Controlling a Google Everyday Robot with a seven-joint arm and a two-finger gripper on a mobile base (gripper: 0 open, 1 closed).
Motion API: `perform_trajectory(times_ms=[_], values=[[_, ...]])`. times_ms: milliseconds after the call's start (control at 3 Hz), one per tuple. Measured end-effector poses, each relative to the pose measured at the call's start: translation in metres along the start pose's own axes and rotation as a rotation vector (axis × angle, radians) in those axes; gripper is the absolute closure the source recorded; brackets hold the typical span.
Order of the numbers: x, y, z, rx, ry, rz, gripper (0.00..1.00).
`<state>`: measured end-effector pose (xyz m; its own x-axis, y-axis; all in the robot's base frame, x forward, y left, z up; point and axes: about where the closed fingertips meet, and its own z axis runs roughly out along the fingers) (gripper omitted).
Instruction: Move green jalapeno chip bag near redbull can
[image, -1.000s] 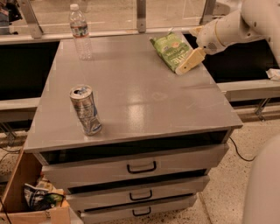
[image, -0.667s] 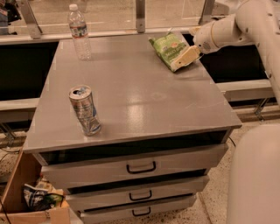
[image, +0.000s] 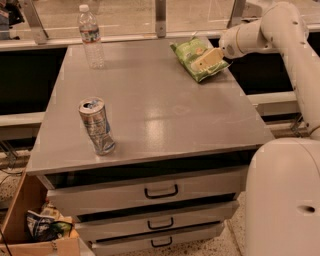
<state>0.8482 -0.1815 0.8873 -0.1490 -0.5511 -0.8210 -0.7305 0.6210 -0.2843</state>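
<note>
Green chip bag (image: 189, 52) is still lying at the far right corner of the surface (image: 160, 110), well apart from the can (image: 96, 125) standing near-left, so we are only beginning, our tool (image: 209, 60) now reaching further onto the bag than a second ago, its grip impossible to tell.

A grey tabletop (image: 165, 115) caps a cabinet of three drawers (image: 161, 191), each with a dark handle. A clear bottle (image: 91, 37) with a white cap stands upright near the far left corner. The pincer (image: 206, 60) is low over the far right corner. On the speckled floor (image: 10, 182) at lower left, an open cardboard box (image: 20, 215) holds crumpled wrappers (image: 42, 225).
</note>
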Motion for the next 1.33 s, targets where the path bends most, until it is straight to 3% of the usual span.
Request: perform_trajectory(times_ms=[333, 667, 1000, 1333], values=[[0.006, -0.005, 0.014, 0.019, 0.042, 0.071, 0.0], [0.016, -0.004, 0.023, 0.016, 0.117, 0.141, 0.16], [0.027, 0.001, 0.02, -0.009, 0.174, 0.205, 0.39], [0.028, 0.009, 0.011, -0.049, 0.199, 0.217, 0.61]])
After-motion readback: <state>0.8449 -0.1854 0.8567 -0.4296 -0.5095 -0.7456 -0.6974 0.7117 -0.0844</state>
